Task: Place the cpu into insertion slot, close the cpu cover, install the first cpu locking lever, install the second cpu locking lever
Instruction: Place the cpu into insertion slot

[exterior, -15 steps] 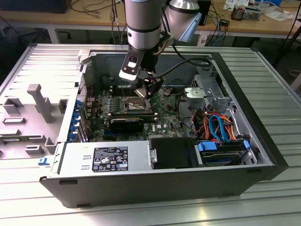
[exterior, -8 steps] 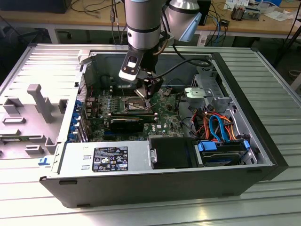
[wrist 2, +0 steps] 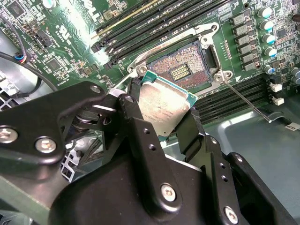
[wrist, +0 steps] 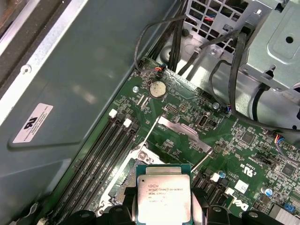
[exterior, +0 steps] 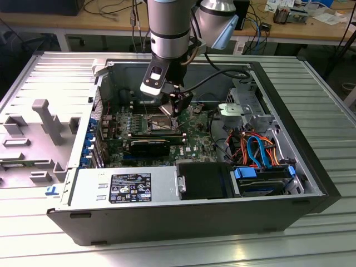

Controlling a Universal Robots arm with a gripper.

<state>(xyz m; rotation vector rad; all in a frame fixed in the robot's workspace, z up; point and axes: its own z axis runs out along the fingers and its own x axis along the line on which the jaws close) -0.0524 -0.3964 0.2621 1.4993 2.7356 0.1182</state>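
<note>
My gripper point(wrist 2: 163, 115) is shut on the cpu point(wrist 2: 164, 104), a flat square chip with a silvery top, its black fingers point(wrist 2: 136, 101) pressing two opposite edges. The cpu hangs tilted a little above the insertion slot point(wrist 2: 182, 69), a dark gold-pinned socket with a silver rim that lies bare on the green motherboard. In the first wrist view the cpu point(wrist: 163, 198) hides part of the slot point(wrist: 138, 161). Beyond it the cpu cover point(wrist: 183, 132) stands raised, with a thin lever rod point(wrist: 150, 132) lifted beside it. The exterior view has the gripper point(exterior: 178, 108) low inside the case.
Black memory slots point(wrist 2: 154, 21) run along one side of the socket, and a long locking lever point(wrist 2: 243, 101) sticks out across the other side. A bundle of black cables point(wrist: 234, 84) and a metal drive cage point(exterior: 239, 111) stand close by. The case walls point(exterior: 83, 105) enclose the board.
</note>
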